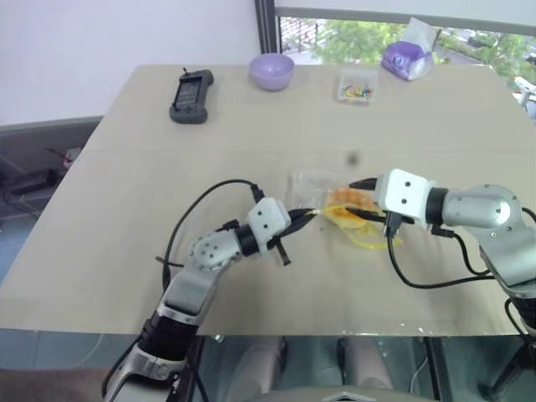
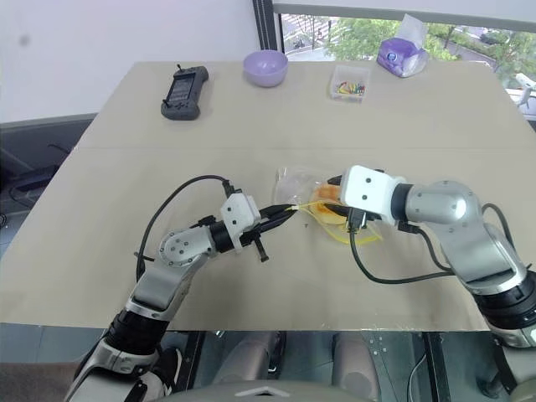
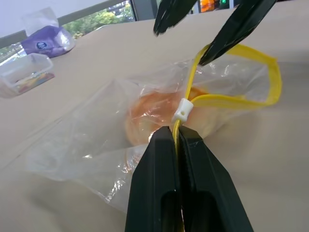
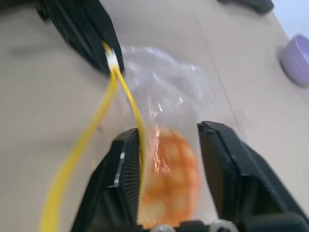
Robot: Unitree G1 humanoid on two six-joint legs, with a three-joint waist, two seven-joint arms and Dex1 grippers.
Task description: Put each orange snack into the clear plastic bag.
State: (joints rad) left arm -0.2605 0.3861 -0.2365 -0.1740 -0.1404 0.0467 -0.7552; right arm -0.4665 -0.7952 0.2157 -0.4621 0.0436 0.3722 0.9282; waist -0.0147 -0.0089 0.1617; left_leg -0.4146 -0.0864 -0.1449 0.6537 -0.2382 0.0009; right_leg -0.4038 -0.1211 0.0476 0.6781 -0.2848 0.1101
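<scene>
The round yellow-orange grid-scored bun (image 4: 171,181) sits inside the clear crinkly plastic zip bag (image 3: 120,135), which lies on the beige table (image 1: 126,209) near its middle. The left gripper (image 3: 177,137) is pressed together, pinching the bag's yellow seal strip (image 3: 231,99). The right gripper (image 4: 169,135) is spread, its fingers straddling the bagged bun.

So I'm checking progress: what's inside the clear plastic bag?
One orange snack, grid-scored, sits inside the clear plastic bag. Its underside is hidden. The left hand pinches the yellow seal strip.
</scene>
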